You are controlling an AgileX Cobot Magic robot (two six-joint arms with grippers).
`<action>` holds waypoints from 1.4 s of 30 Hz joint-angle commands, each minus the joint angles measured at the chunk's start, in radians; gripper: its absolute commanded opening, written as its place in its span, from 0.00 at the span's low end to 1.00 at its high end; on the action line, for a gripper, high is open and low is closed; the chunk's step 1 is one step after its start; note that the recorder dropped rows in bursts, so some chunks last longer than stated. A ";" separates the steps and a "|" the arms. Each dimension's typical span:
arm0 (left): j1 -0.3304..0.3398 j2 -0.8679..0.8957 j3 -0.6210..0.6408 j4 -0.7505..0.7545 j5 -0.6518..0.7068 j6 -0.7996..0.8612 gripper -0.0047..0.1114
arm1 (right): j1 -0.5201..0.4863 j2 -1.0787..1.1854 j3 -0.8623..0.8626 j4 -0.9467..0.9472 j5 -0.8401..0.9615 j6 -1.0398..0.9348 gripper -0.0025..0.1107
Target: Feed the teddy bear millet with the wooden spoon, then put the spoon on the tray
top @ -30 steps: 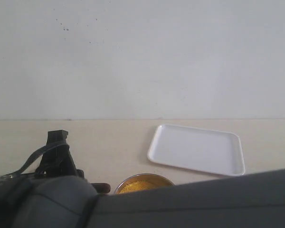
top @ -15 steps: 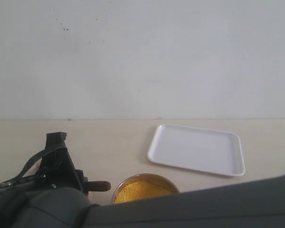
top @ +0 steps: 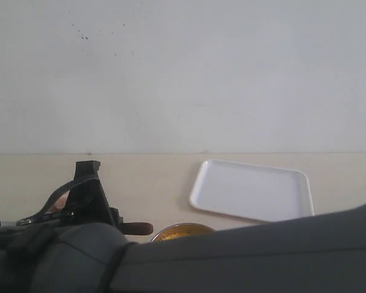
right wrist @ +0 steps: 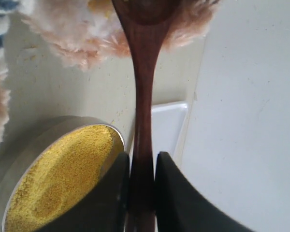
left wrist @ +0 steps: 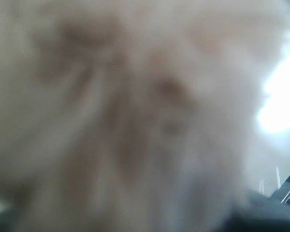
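The feeding step looks to be in hand, and the putting-away is not yet done. The right gripper (right wrist: 141,159) is closed narrow on the thin handle of the spoon (right wrist: 144,96), whose oval end lies against the fur of the bear (right wrist: 63,43). Whether it actually touches the fur cannot be told. A yellow patch shows right beside the spoon's end, probably millet. Below the handle the bowl (right wrist: 24,150) is full of millet (right wrist: 63,179), so little has been taken from it. The left wrist view is filled with blurred fur, so that arm is judged to be close against the bear. The left gripper (top: 87,183) is out of sight in the exterior view, and whether its jaws are wide or closed I cannot tell. The tray (top: 250,192) lies bare at about 2 o'clock from the bowl. What is left, then, is to finish the feed, carry the spoon over and lay it on the tray.
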 commanded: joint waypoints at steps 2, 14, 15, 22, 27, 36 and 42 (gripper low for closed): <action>0.002 0.001 0.002 -0.009 0.018 0.007 0.07 | -0.011 -0.003 0.003 -0.037 0.002 0.007 0.05; 0.002 0.001 0.002 -0.009 0.020 0.009 0.07 | -0.036 -0.003 0.037 -0.066 0.002 0.005 0.05; 0.002 0.001 0.002 -0.009 0.020 0.009 0.07 | -0.036 -0.003 0.037 -0.063 0.002 0.005 0.05; 0.002 0.001 0.002 -0.009 0.020 0.009 0.07 | -0.047 -0.020 0.037 -0.065 0.002 0.015 0.05; 0.002 0.001 0.002 -0.009 0.020 0.009 0.07 | -0.042 -0.028 0.037 -0.040 0.002 0.014 0.05; 0.002 0.001 0.002 -0.009 0.020 0.009 0.07 | -0.024 -0.038 0.039 -0.040 0.002 0.012 0.05; 0.002 0.001 0.002 -0.009 0.020 0.009 0.07 | -0.014 -0.036 0.039 -0.035 0.002 0.009 0.05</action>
